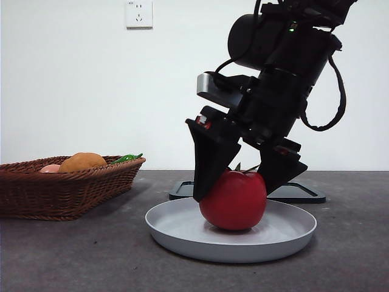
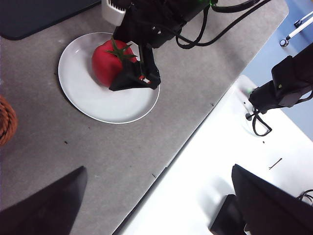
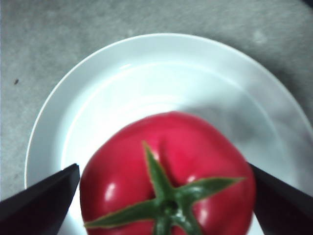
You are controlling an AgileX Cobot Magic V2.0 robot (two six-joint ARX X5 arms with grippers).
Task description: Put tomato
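The glossy red tomato (image 1: 233, 201) with a green stem sits on the white round plate (image 1: 182, 234) in the middle of the table. My right gripper (image 1: 231, 196) comes down from the upper right, one jaw on each side of the tomato, not yet shut on it. The right wrist view shows the tomato (image 3: 166, 166) close up between the two jaws, over the plate (image 3: 98, 93). The left wrist view shows the tomato (image 2: 105, 66), the plate (image 2: 93, 105) and the right gripper from above. My left gripper (image 2: 159, 168) is open and empty, high above the table's edge.
A wicker basket (image 1: 61, 191) stands at the left with an orange-brown fruit (image 1: 82, 162), a small pink fruit (image 1: 50, 168) and something green (image 1: 126, 159). A dark flat tray (image 1: 304, 193) lies behind the plate. The table's edge (image 2: 195, 132) is close to the plate.
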